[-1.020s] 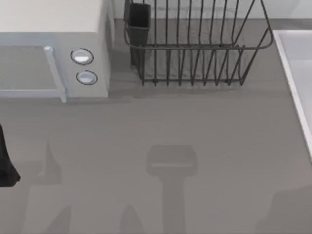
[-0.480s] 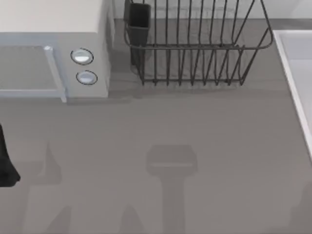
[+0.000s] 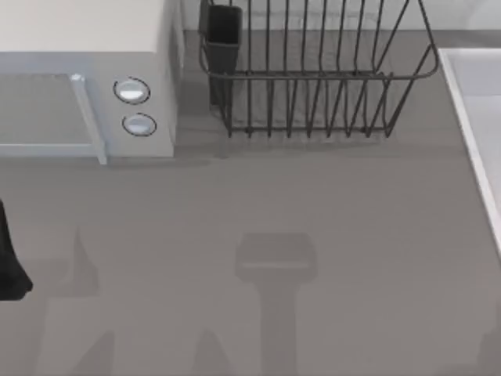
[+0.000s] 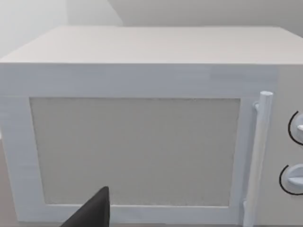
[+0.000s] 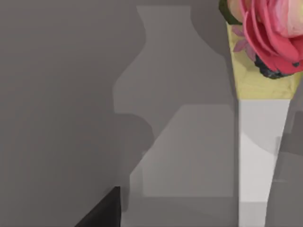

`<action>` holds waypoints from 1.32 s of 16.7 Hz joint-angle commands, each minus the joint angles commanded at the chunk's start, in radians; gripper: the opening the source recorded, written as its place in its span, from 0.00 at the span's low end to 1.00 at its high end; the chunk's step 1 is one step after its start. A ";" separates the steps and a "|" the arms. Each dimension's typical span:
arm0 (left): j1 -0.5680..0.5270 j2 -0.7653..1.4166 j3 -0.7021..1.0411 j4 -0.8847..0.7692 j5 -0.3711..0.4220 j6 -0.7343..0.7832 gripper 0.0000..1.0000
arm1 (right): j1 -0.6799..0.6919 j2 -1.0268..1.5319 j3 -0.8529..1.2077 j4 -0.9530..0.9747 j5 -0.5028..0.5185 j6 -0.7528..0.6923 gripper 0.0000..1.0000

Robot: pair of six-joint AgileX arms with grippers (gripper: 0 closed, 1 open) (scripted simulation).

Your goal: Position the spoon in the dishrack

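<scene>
Top view: the dishrack [image 3: 313, 74] stands at the far side of the worktop [image 3: 313, 219], its dark wire bars upright and its rim flaring outward. A dark rectangular cup [image 3: 224, 35] sits at the rack's left corner. I cannot find the spoon in any view, so I cannot say where it lies.

Left of the rack, just beside it, stands a white microwave [image 3: 86, 47] with two round knobs [image 3: 131, 91] one above the other and a pale bar handle [image 3: 88, 117] along the door edge. A pale sunken sink [image 3: 477, 117] runs along the worktop's right edge.

My left arm [image 3: 9, 262] is a dark shape at the top view's left edge, low and well apart from the rack. Its wrist view faces the microwave door [image 4: 135, 151] square on, with the handle and knobs off to one side. One dark finger [image 4: 92, 213] pokes into that frame; I cannot tell whether the left jaws are apart or together.

Right wrist view: bare grey worktop crossed by shadows, a dark finger [image 5: 104, 210] at the frame edge, and a pink flower [image 5: 270, 33] over a yellow-and-white slender holder [image 5: 258, 142]. I cannot tell how the right jaws stand either.
</scene>
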 joint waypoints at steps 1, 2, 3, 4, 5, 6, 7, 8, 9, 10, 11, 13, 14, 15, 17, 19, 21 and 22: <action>0.000 0.000 0.000 0.000 0.000 0.000 1.00 | 0.000 0.000 0.000 0.000 0.000 0.000 1.00; 0.000 0.000 0.000 0.000 0.000 0.000 1.00 | 0.000 0.000 0.000 0.000 0.000 0.000 0.92; 0.000 0.000 0.000 0.000 0.000 0.000 1.00 | 0.000 0.000 0.000 0.000 0.000 0.000 0.85; 0.000 0.000 0.000 0.000 0.000 0.000 1.00 | 0.000 0.000 0.000 0.000 0.000 0.000 0.77; 0.000 0.000 0.000 0.000 0.000 0.000 1.00 | 0.000 0.000 0.000 0.000 0.000 0.000 0.70; 0.000 0.000 0.000 0.000 0.000 0.000 1.00 | 0.000 0.000 0.000 0.000 0.000 0.000 0.62; 0.000 0.000 0.000 0.000 0.000 0.000 1.00 | 0.000 0.000 0.000 0.000 0.000 0.000 0.55; 0.000 0.000 0.000 0.000 0.000 0.000 1.00 | 0.000 0.000 0.000 0.000 0.000 0.000 0.47; 0.000 0.000 0.000 0.000 0.000 0.000 1.00 | 0.000 0.000 0.000 0.000 0.000 0.000 0.40; 0.000 0.000 0.000 0.000 0.000 0.000 1.00 | 0.000 0.000 0.000 0.000 0.000 0.000 0.32; 0.000 0.000 0.000 0.000 0.000 0.000 1.00 | 0.000 0.000 0.000 0.000 0.000 0.000 0.25; 0.000 0.000 0.000 0.000 0.000 0.000 1.00 | 0.000 0.000 0.000 0.000 0.000 0.000 0.10; 0.000 0.000 0.000 0.000 0.000 0.000 1.00 | 0.000 0.000 0.000 0.000 0.000 0.000 0.02; 0.000 0.000 0.000 0.000 0.000 0.000 1.00 | 0.000 0.000 0.000 0.000 0.000 0.000 0.00; 0.000 0.000 0.000 0.000 0.000 0.000 1.00 | 0.000 0.000 0.000 0.000 0.000 0.000 0.00; 0.000 0.000 0.000 0.000 0.000 0.000 1.00 | 0.000 0.000 0.000 0.000 0.000 0.000 0.00; 0.000 0.000 0.000 0.000 0.000 0.000 1.00 | 0.000 0.000 0.000 0.000 0.000 0.000 0.00; 0.000 0.000 0.000 0.000 0.000 0.000 1.00 | 0.000 0.000 0.000 0.000 0.000 0.000 0.00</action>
